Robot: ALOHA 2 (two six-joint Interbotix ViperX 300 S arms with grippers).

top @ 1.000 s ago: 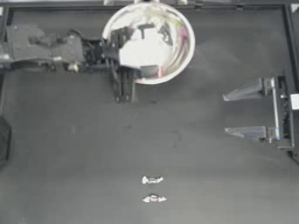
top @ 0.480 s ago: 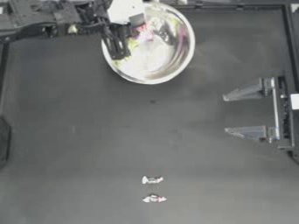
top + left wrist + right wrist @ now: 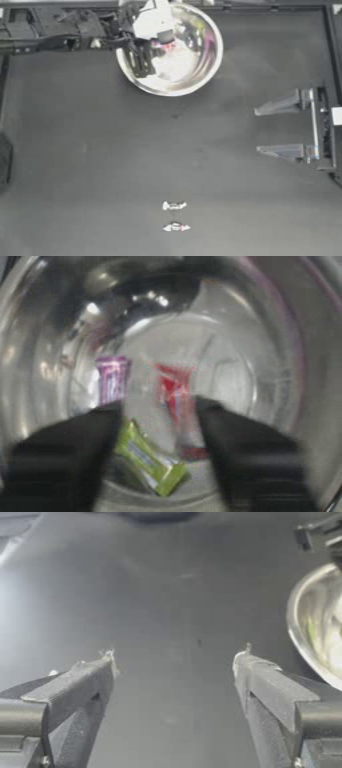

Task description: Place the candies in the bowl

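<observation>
3 candies (image 3: 143,456) seemingly beneath left gripper (image 3: 157,408), bowl (image 3: 200,75)

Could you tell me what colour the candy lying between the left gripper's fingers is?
Red, clearest in the left wrist view.

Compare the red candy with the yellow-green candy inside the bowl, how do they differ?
The red candy lies farther in on the floor of the bowl, between the tips of the open left claw; the yellow-green candy sits lower, nearer the rim. The red one points roughly along the claw, the yellow-green one lies slanted. Both are in flat packets and released.
</observation>
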